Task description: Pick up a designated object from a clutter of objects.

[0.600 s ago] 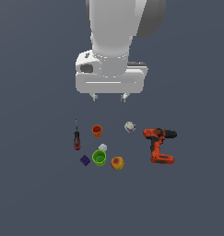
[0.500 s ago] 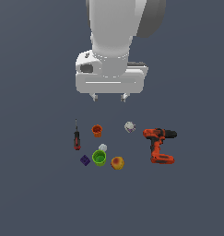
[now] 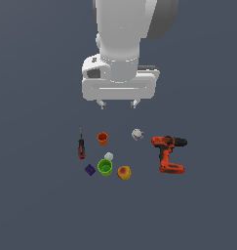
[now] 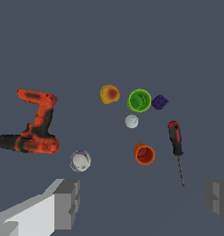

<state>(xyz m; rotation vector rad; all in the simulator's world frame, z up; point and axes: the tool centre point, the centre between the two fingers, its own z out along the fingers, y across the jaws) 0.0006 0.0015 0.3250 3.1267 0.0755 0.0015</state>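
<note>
Peach lies well apart from the spread-fingered, empty hand.

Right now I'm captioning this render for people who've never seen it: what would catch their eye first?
The big white gripper hangs open, high above everything, holding nothing. Below it, the red-black power drill stands out, lying at the exterior view's right, apart from the smaller items. Next come the bright green cup and the yellow-orange peach side by side nearest the camera.
</note>
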